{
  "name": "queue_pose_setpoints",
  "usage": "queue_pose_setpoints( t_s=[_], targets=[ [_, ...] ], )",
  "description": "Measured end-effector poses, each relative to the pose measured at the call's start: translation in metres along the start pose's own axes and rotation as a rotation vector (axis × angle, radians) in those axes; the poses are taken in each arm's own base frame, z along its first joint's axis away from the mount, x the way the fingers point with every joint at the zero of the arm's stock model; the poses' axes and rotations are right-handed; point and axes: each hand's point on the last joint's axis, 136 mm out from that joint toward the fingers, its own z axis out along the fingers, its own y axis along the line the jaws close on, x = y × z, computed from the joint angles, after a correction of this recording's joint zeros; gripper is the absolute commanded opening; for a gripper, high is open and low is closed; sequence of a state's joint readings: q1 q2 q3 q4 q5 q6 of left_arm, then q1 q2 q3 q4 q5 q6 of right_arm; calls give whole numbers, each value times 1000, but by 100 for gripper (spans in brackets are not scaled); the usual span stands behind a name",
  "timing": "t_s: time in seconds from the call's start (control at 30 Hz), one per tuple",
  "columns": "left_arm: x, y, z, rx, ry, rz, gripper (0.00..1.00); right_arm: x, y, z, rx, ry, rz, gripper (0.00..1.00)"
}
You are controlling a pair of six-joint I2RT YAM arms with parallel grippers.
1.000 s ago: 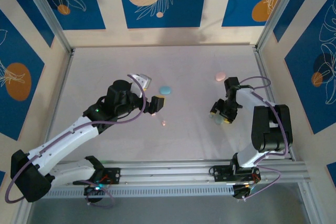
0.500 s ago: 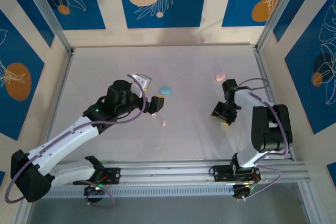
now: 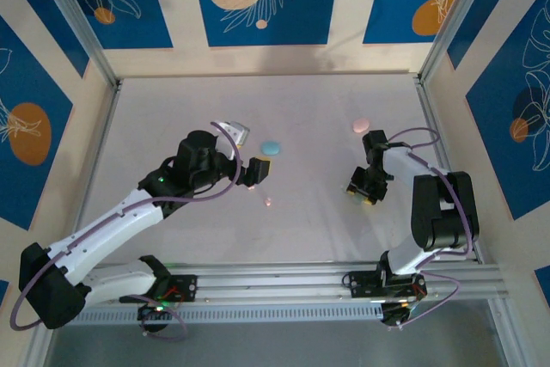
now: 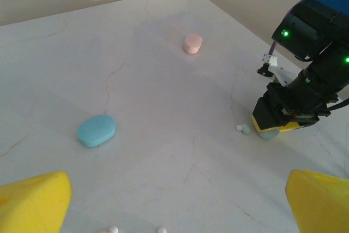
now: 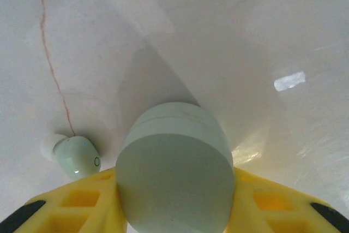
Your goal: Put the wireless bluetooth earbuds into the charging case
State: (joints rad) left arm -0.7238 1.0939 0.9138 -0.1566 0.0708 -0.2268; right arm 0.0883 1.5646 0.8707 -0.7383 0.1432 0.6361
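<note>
right gripper [image 3: 362, 192] pinching pale green case [image 5: 174, 162] | pale green earbud [image 5: 76, 157] on table [image 5: 229, 36], just beside case, apart, likely its far-left side | right arm nearer | left gripper [image 4: 174, 205] spread wide, empty

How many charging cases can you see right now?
3: a blue case mid-table, a pink case farther back right, a pale green case between the fingers of the right gripper. Others may be hidden.

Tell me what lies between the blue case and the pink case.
Nothing: the left wrist view shows bare table between the blue case and the pink case.
</note>
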Motion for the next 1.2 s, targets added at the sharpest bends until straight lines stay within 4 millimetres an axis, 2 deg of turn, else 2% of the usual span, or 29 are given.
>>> queue_pose_setpoints(
  t_s=[0.13, 0.23, 0.37, 0.47, 0.53, 0.6, 0.8, 0.9, 1.0, 1.2],
  targets=[
    [-1, 0, 1, 0, 2, -4, 100, 0, 11, -13, -33, -69, -58, 40],
    [-8, -2, 4, 8, 2, -6, 98, 2, 32, -42, -104, -179, -155, 39],
    [-11, -8, 8, 36, 11, -20, 94, 9, 70, -93, -253, -371, -346, 38],
    [-11, -12, 12, 63, 29, -36, 90, 26, 100, -130, -378, -513, -536, 37],
    [-13, -17, 13, 84, 36, -46, 87, 44, 119, -152, -463, -605, -685, 36],
    [-17, -22, 12, 112, 38, -59, 86, 64, 135, -167, -529, -671, -834, 34],
    [-28, -40, 9, 208, 41, -82, 79, 111, 162, -178, -613, -765, -1201, 34],
    [-28, -51, 10, 272, 57, -101, 69, 127, 173, -186, -647, -817, -1330, 33],
    [-24, -60, 15, 331, 80, -121, 59, 134, 180, -192, -669, -865, -1402, 33],
    [-20, -74, 19, 426, 111, -157, 47, 136, 186, -199, -678, -923, -1455, 33]
  ],
)
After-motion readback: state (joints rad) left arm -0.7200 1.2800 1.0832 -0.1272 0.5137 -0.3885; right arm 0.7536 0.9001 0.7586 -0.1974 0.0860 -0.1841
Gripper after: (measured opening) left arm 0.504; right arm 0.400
